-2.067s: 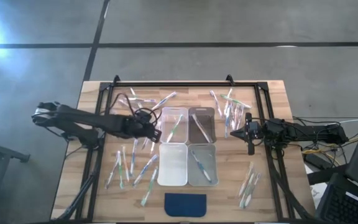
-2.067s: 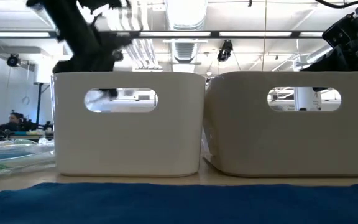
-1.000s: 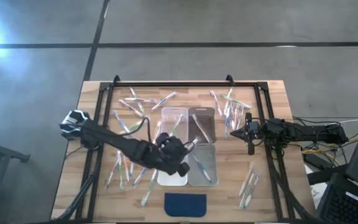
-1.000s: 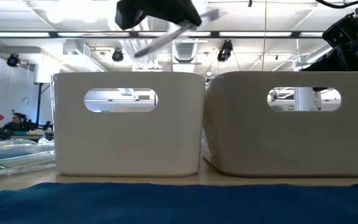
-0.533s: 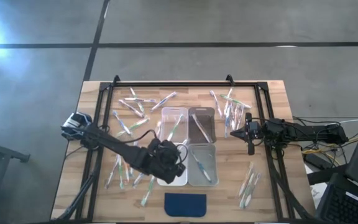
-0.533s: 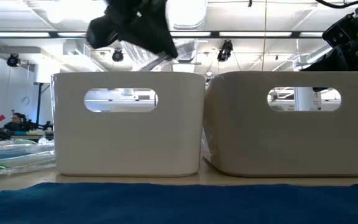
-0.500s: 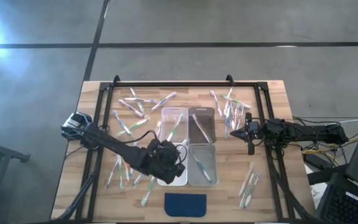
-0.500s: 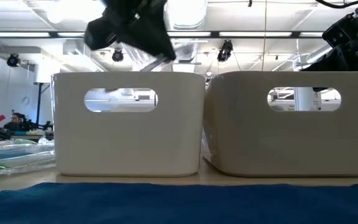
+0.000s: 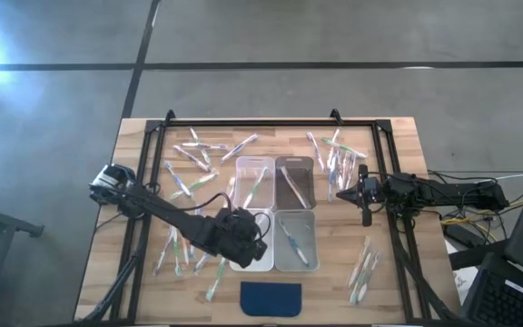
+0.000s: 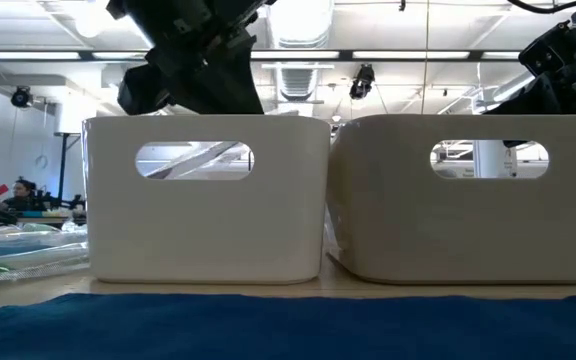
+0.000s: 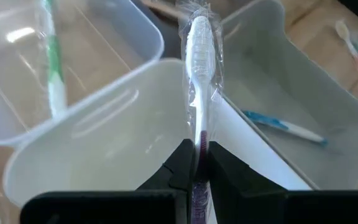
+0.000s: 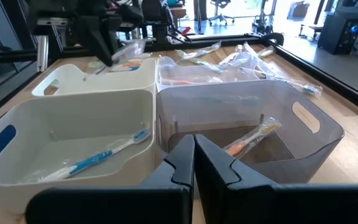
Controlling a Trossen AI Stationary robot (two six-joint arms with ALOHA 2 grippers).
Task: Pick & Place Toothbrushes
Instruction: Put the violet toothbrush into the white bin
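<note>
My left gripper [image 9: 246,238] hangs over the near-left white bin [image 9: 252,257], shut on a clear-wrapped whitish toothbrush [image 11: 199,74] with a purple handle. In the low view the brush's head end [image 10: 204,157] shows through that bin's handle slot. The near-right bin [image 9: 307,262] holds a blue toothbrush [image 11: 279,125]. A green one [image 11: 53,68] lies in the far-left bin and an orange one [image 12: 251,139] in the far-right bin. My right gripper [image 9: 363,202] waits shut at the table's right side. My left gripper pinches the wrapped toothbrush by its purple handle [image 11: 198,142] between the two fingers. The fingers slant down from the table's left, and the brush runs on along them, head end foremost. The brush is lifted clear, tilted, its head end inside the near-left bin.
Loose wrapped toothbrushes lie in clusters at the left [image 9: 187,243], far left [image 9: 198,153], far right [image 9: 334,159] and near right [image 9: 363,266] of the wooden table. A dark blue pad [image 9: 271,298] lies at the near edge. A black frame rail [image 9: 261,125] runs along the far side.
My left gripper, still shut on the toothbrush, has sunk toward the near-left bin, shifted a little toward the table's right and near edges, and rolled. The brush's head end has swung round and now dips below the bin's rim.
</note>
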